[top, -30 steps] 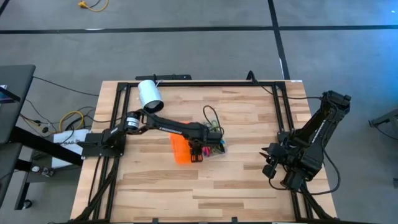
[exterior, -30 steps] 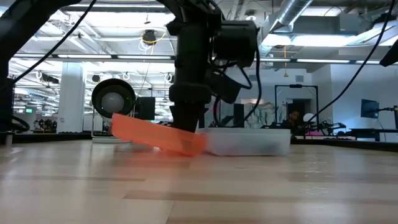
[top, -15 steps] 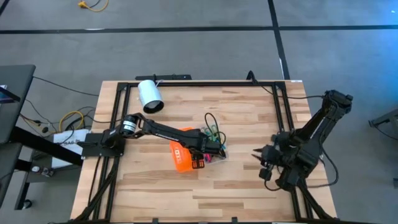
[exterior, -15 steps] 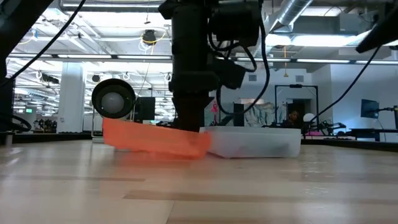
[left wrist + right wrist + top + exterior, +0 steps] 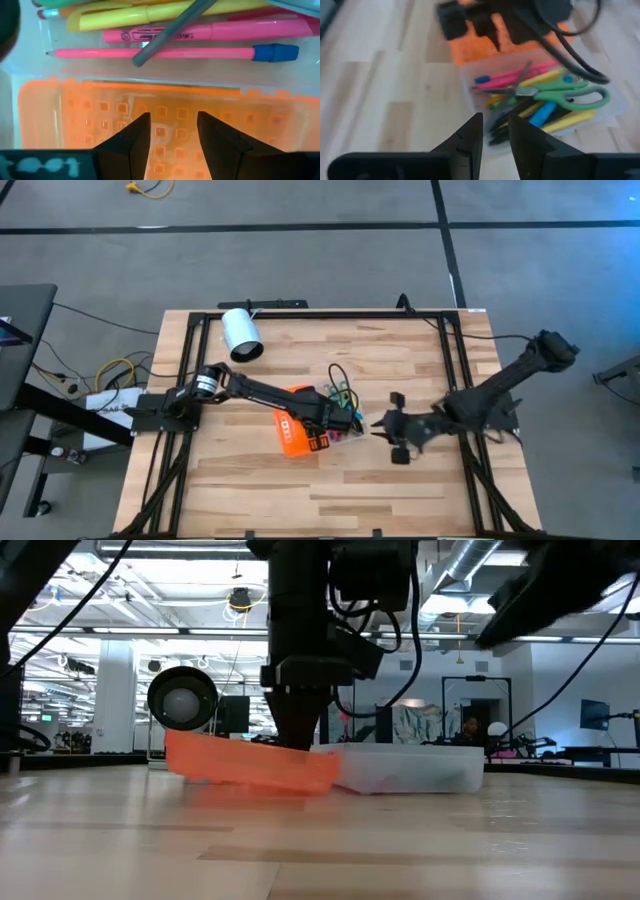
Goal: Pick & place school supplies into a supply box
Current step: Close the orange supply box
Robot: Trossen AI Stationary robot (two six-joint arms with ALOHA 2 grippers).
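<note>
The supply box is a clear tray (image 5: 348,423) with its orange lid (image 5: 290,438) swung open beside it, near the table's middle. Inside the tray lie the school supplies: pink pens (image 5: 200,35), a yellow marker (image 5: 150,17), green-handled scissors (image 5: 565,95) and a blue pen (image 5: 540,114). My left gripper (image 5: 172,120) points down over the lid, open. My right gripper (image 5: 495,127) hangs just right of the tray (image 5: 485,95), slanting down toward it, open with nothing between its fingers. My left gripper's open fingertips (image 5: 142,122) come at the orange lid's gridded face (image 5: 172,107) from above, close to the edge that joins the tray. In the low view its tips (image 5: 300,743) meet the lid's upper edge. Whether they press on it, I cannot tell.
A white cylinder (image 5: 240,332) lies at the far left of the table. A black frame (image 5: 450,370) runs along the table's edges. Bare wood (image 5: 260,485) lies toward the near edge. The room beyond shows in the low view.
My right gripper has swung from the table's right edge toward the tray, turning as it went, most of it in the last half second. My left gripper has rolled and shifted slightly, and the orange lid has turned and slid a little with it.
</note>
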